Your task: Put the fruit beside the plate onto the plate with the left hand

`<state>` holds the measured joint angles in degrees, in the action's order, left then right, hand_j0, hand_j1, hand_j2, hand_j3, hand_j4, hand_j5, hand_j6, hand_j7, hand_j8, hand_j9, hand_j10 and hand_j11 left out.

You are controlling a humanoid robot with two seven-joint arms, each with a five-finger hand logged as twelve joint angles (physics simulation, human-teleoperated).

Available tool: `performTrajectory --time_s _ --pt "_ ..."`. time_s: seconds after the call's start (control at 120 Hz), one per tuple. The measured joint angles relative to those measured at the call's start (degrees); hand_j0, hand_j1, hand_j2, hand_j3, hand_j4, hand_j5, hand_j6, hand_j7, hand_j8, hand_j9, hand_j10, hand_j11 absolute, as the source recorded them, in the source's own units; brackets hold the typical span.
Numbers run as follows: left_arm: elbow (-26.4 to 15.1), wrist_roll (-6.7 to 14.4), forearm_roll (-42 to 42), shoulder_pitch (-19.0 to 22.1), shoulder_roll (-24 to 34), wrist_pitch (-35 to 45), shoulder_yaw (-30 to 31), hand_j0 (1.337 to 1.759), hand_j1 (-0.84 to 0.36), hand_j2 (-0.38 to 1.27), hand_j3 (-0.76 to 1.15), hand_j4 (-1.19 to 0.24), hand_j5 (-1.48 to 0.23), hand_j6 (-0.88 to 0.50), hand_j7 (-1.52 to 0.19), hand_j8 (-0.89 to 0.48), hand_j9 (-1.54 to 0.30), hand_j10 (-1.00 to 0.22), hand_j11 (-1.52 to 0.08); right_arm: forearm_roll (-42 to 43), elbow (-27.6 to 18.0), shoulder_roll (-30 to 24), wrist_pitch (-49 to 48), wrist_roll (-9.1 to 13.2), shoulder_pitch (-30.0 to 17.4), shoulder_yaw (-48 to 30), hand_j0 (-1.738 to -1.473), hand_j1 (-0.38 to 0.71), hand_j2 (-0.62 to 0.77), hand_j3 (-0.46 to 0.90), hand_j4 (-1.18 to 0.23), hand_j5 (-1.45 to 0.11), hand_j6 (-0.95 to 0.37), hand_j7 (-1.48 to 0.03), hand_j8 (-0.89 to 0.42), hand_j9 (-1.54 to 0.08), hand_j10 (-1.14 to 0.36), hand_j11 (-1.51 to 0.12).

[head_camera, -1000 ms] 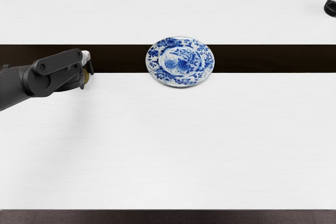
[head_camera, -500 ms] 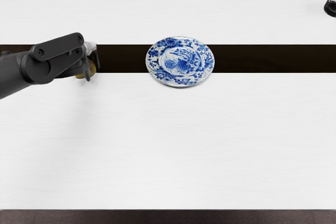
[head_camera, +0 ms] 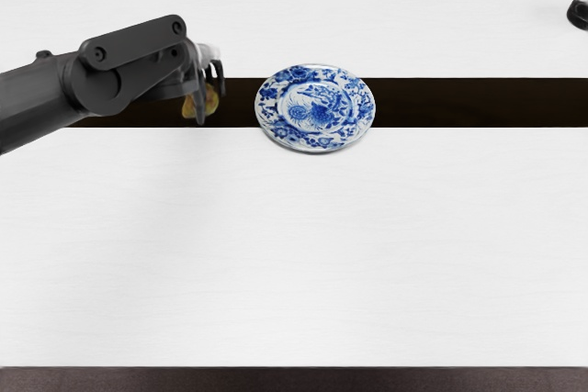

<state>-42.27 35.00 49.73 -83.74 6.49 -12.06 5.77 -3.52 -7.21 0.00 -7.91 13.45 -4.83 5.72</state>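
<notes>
You see the left robot hand at the end of its dark arm, fingers curled down and clamped on a small yellowish fruit. The fruit sits under the fingers, partly hidden, so its kind is unclear. Just to the right of the robot hand lies the blue-and-white patterned plate, apart from the fruit; the fruit is not yet on it. Both are over the dark strip crossing the white table. Far right of the hand, a dark object is cut by the edge.
</notes>
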Motion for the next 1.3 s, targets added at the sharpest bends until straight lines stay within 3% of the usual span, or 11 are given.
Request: performTrajectory --time_s 0.342,0.817,0.883,1.067,1.25,1.3 --pt "0.65 0.0 -0.1 -1.86 -6.35 0.2 -3.31 1.656 -0.26 0.4 0.0 -0.7 -0.92 -0.49 -0.93 -0.47 -0.92 -0.69 -0.93 0.0 0.0 0.0 0.0 0.0 0.0 0.0 -1.658 -0.35 0.0 0.0 0.0 0.0 0.0 0.0 0.0 0.0 0.0 0.0" --pt "0.77 -0.06 0.7 -2.2 -6.49 6.27 -3.14 1.655 -0.27 0.42 0.0 -0.71 -0.91 -0.49 -0.92 -0.47 -0.92 -0.69 -0.92 0.0 -0.07 0.0 -0.04 0.0 0.0 0.04 -1.658 -0.35 0.0 0.0 0.0 0.0 0.0 0.0 0.0 0.0 0.0 0.0" --pt "0.78 -1.99 0.84 -2.21 -6.49 7.12 -2.23 1.655 -0.28 0.44 0.0 -0.7 -0.92 -0.48 -0.92 -0.47 -0.92 -0.69 -0.92 0.0 -0.08 0.0 -0.05 0.0 0.0 0.06 -1.658 -0.35 0.0 0.0 0.0 0.0 0.0 0.0 0.0 0.0 0.0 0.0" --pt "1.91 -10.13 1.75 -1.83 -6.49 8.53 0.7 1.655 -0.26 0.4 0.0 -0.7 -0.91 -0.49 -0.92 -0.48 -0.92 -0.69 -0.92 0.0 -0.07 0.0 -0.06 0.0 0.0 0.04 -1.658 -0.35 0.0 0.0 0.0 0.0 0.0 0.0 0.0 0.0 0.0 0.0" --pt "2.71 -14.6 2.08 -0.59 -6.49 9.11 1.39 1.655 -0.26 0.41 0.0 -0.71 -0.91 -0.5 -0.92 -0.48 -0.92 -0.7 -0.92 0.02 -0.06 0.0 -0.04 0.0 0.0 0.05 -1.658 -0.35 0.0 0.0 0.0 0.0 0.0 0.0 0.0 0.0 0.0 0.0" --pt "2.65 -16.83 2.1 -0.03 -6.49 9.16 1.97 1.655 -0.25 0.41 0.0 -0.71 -0.91 -0.5 -0.92 -0.48 -0.92 -0.7 -0.92 0.03 -0.06 0.0 -0.04 0.0 0.03 0.06 -1.658 -0.35 0.0 0.0 0.0 0.0 0.0 0.0 0.0 0.0 0.0 0.0"
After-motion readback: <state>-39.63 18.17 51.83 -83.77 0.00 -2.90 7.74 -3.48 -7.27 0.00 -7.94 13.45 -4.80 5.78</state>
